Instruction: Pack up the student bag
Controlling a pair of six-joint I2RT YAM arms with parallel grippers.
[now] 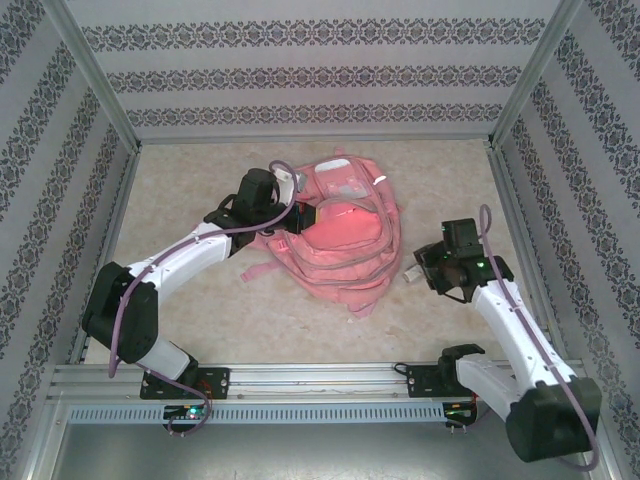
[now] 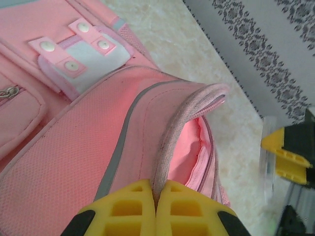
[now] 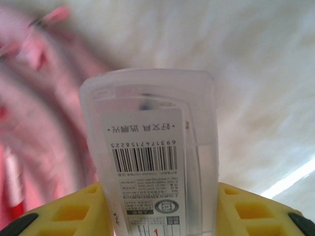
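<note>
The left gripper (image 2: 156, 192) is clamped on the zip rim (image 2: 170, 132) of the pink bag (image 1: 345, 240), whose mouth is held open on the table (image 1: 300, 330). Right of the bag, a clear box (image 3: 150, 147) is grasped by the right gripper (image 3: 157, 209). Loading appears to be in hand, and the box must next be carried into that mouth.

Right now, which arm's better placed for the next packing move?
Right. The right pincer grips a clear case beside the student bag; the left pincer pinches the bag's zip rim open.

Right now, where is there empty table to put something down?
Bare table in the far right corner beyond the right claw, and in front of the student bag. Crowded between bag and claw, which holds a clear box.
</note>
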